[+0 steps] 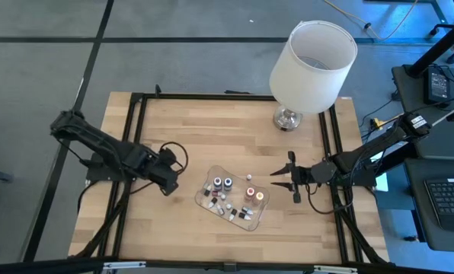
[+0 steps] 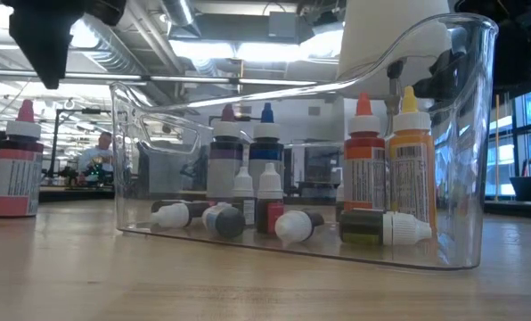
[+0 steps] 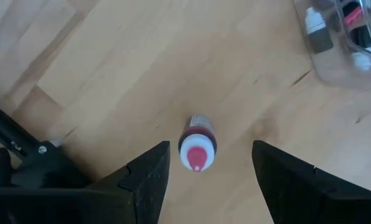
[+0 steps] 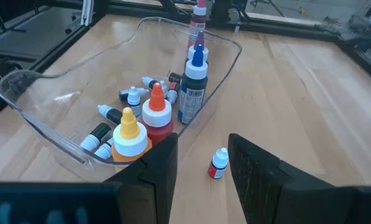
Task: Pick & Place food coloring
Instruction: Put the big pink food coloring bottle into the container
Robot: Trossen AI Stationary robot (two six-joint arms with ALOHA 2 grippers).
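My left gripper [image 3: 207, 180] hung half open and empty directly over a small pink-capped bottle of food coloring [image 3: 197, 142], which stood upright on the wooden table [image 1: 166, 228] just outside the clear shallow plastic tray [image 1: 204, 199], its long axis vertical, centred between my fingers. My right gripper [image 4: 201, 163] waited, partly open and holding nothing, near a tiny red, white-capped bottle [image 4: 218, 163] beside the tray's other side.

I see a pale wood table [image 1: 174, 129] with a smooth matt grain. The tray [image 2: 461, 134] is clear glossy plastic. The bottles [image 4: 193, 87] look like shiny plastic with paper labels. The lamp [image 1: 312, 55] has a matt white shade and polished metal base.
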